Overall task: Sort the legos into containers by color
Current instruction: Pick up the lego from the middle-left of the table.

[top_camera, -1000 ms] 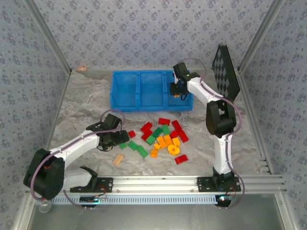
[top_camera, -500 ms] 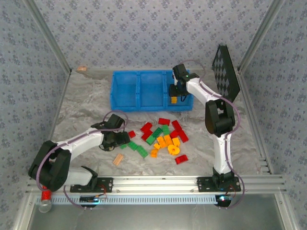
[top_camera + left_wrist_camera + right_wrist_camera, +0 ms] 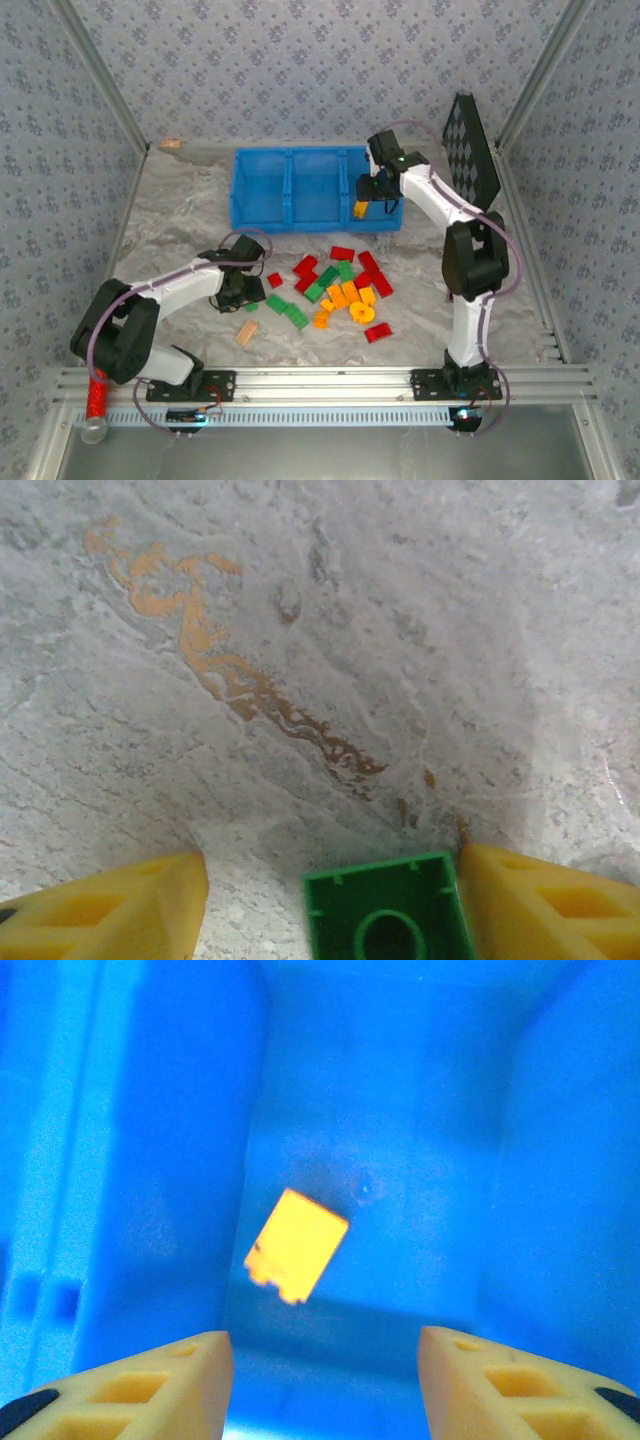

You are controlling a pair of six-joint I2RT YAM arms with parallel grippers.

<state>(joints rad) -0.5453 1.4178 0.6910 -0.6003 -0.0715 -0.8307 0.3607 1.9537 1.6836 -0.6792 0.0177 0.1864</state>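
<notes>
Beneath the right gripper (image 3: 322,1355), jaws parted and empty, lies a flat orange-yellow brick (image 3: 297,1245). Left gripper (image 3: 332,865) stands half-open astride a hollow-bottomed green brick (image 3: 388,915), not clamping it

Lego pile (image 3: 345,293) before the containers (image 3: 300,220)

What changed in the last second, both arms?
Right gripper let go of its orange brick, now in the right compartment. Left gripper came down around a green brick, jaws narrowing, not yet clamped. Loose pile and blue bin stayed put.
</notes>
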